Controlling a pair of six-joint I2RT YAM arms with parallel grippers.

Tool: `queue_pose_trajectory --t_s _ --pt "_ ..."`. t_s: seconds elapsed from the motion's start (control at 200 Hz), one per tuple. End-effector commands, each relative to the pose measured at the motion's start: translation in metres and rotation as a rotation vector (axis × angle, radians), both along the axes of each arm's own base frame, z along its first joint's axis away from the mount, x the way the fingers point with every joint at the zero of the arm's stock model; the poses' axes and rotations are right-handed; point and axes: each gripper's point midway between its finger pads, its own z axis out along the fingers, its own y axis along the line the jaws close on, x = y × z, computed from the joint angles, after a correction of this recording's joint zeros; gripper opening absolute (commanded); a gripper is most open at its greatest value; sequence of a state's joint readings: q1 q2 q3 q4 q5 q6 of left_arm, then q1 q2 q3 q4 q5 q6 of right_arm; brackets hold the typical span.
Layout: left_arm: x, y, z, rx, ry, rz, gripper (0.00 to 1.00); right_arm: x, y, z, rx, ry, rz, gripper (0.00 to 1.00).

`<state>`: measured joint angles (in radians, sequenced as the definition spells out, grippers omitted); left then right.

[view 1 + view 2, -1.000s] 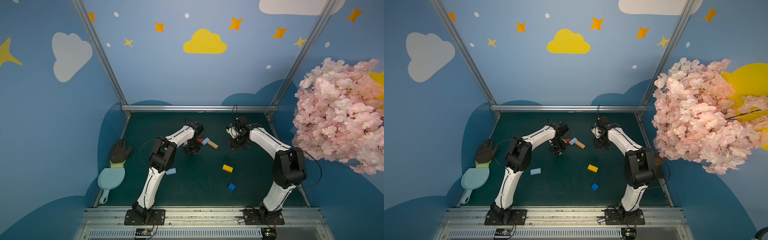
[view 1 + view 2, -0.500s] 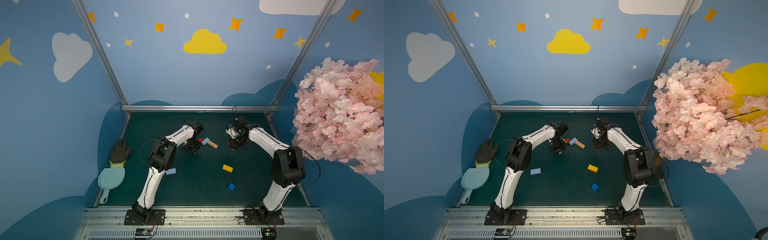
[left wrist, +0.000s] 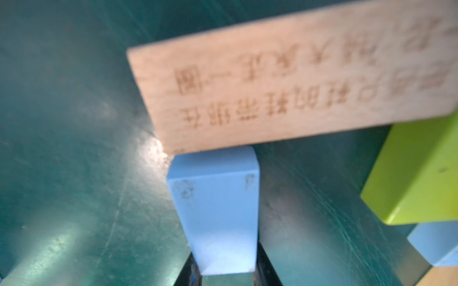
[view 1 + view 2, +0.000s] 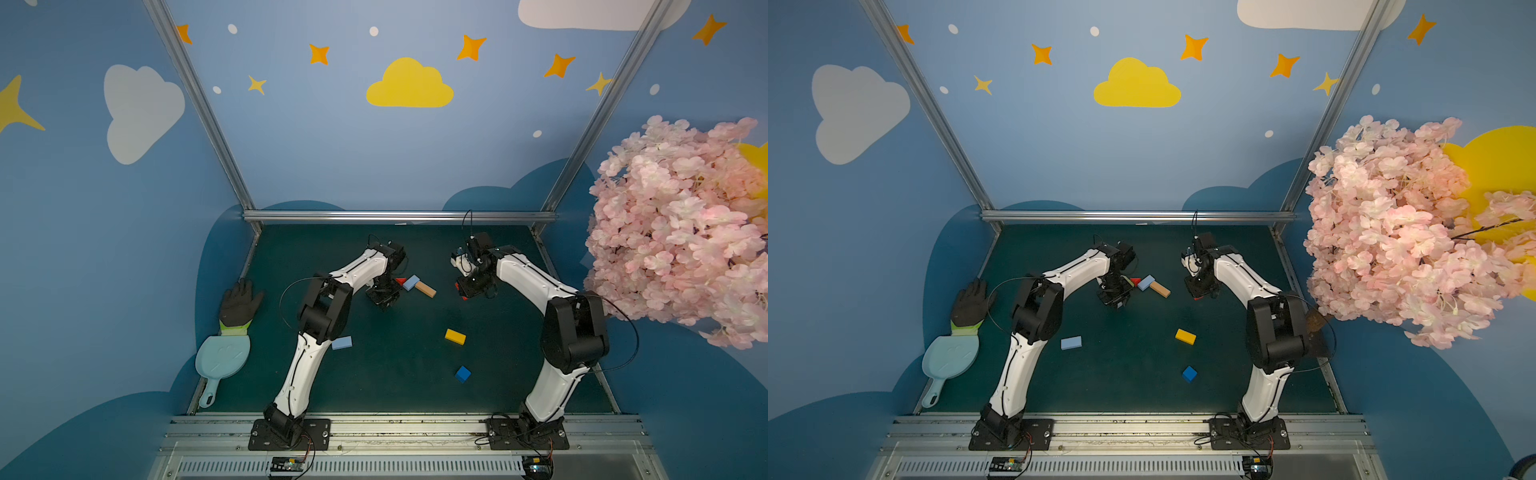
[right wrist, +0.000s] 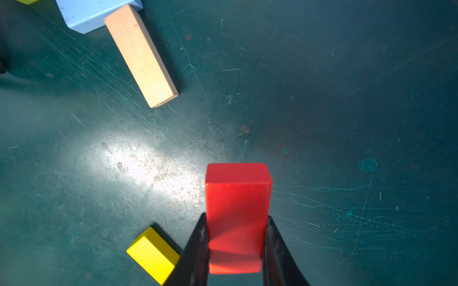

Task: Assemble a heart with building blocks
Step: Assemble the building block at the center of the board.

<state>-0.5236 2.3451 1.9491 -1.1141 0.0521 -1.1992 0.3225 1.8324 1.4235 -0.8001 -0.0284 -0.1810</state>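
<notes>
Against the tan block (image 4: 427, 289), at its left end, lies a blue block (image 4: 411, 282), with the wedge (image 4: 400, 281) touching that one's far side. The three make a slanting row on the mat (image 4: 395, 382).

Just left of this row the left gripper (image 4: 384, 297) points down. Its fingers (image 3: 267, 270) are closed on the long sides of a held blue block (image 3: 215, 213). In the wrist view the free end of that block meets the edge of an engraved block (image 3: 297, 81); whether the two touch cannot be told. A lime block (image 3: 416, 173) sits near them.

Right of the tan block, near but apart, the right gripper (image 4: 471, 291) points down. It is clamped on a red block (image 5: 238, 218) that sticks out past the tips; whether this block touches the mat cannot be told.

From the tan block toward the arm bases lies the yellow block (image 4: 455, 336), well apart, and farther the same way the cube (image 4: 462, 374). A loose blue block (image 4: 342, 343) lies left of the tan block and nearer the bases, beside the left arm. Far left of the tan block, by the mat's edge, lie a glove (image 4: 239, 307) and a scoop (image 4: 222, 361).
</notes>
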Motion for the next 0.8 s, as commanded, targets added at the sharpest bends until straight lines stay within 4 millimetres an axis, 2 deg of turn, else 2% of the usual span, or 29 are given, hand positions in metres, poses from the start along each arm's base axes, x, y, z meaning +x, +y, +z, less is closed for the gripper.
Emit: queue_pose_trajectory --t_s 0.0,0.796 --pt "-0.0012 0.0059 -0.0074 0.025 0.026 -0.003 0.24 0.0017 0.0032 0.0009 0.007 0.013 0.012 0.0" --pt "0.0018 0.0089 -0.0104 0.027 0.029 0.004 0.24 0.0009 0.0064 -0.0033 0.012 0.027 0.022 0.0"
